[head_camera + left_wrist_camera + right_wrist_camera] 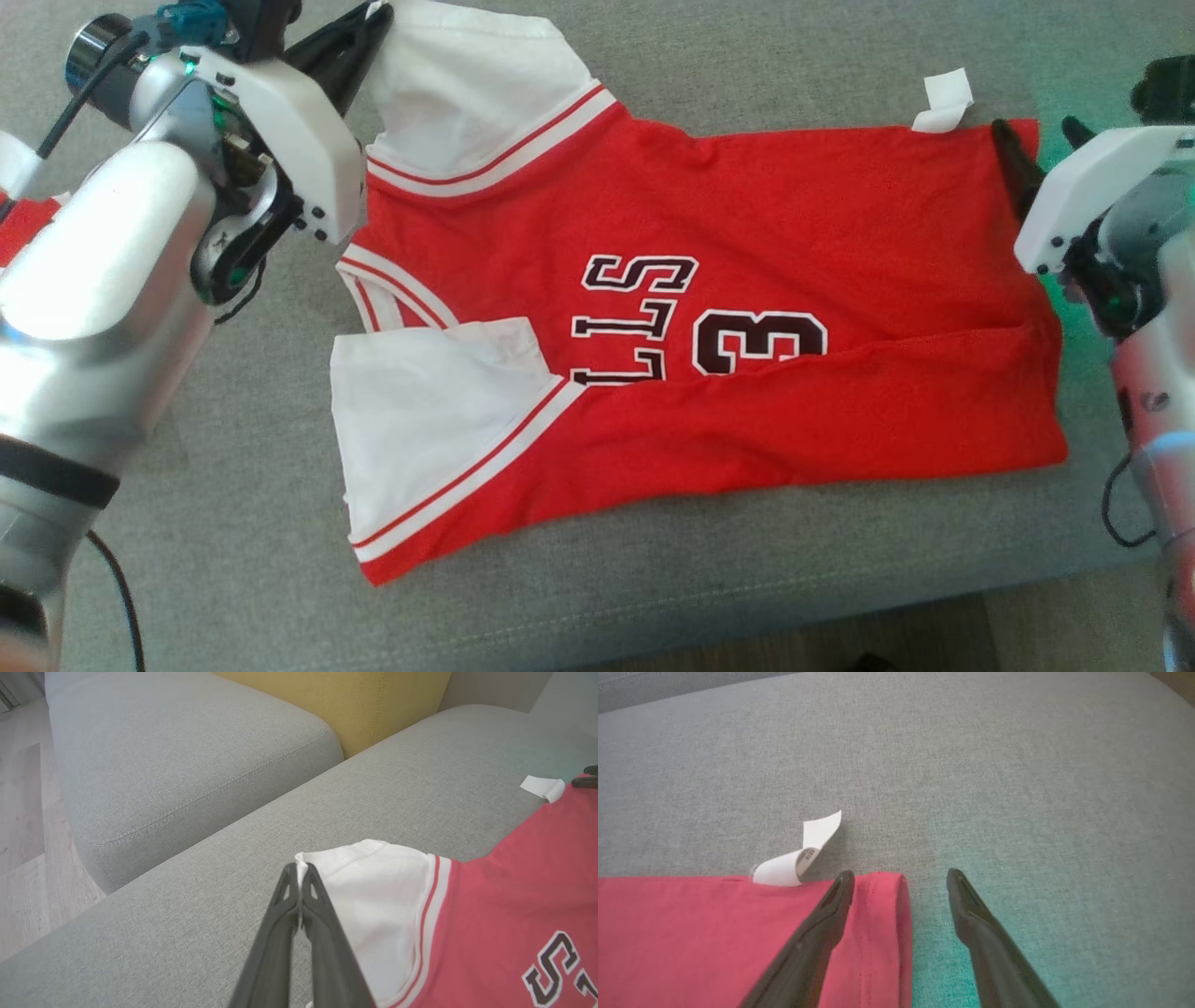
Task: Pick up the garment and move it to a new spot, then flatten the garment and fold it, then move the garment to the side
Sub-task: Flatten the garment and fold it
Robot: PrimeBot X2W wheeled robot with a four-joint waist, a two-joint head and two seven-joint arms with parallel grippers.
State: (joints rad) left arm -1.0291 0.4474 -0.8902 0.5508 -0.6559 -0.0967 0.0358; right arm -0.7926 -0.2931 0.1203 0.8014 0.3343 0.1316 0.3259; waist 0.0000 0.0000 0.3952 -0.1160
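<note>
1. The grey sofa (747, 75) carries the garment (840, 233), a red shirt lying mostly flat.
2. Its near long edge looks folded over (the letters (644, 308) are half covered), so folding has likely begun.
3. The left gripper (299, 870) has jaws pinching the white sleeve (373, 891) edge.
4. The right gripper (901, 873) has jaws spread at the hem corner (882, 891), holding nothing.
5. More folding and moving it aside are left.

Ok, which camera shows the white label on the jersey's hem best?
The right wrist view: the label sits close, curled, with print showing, beyond the jersey edge near the open right hand. The head view shows it small at the hem's far corner; the left wrist view shows it distant at the frame's right edge.
</note>
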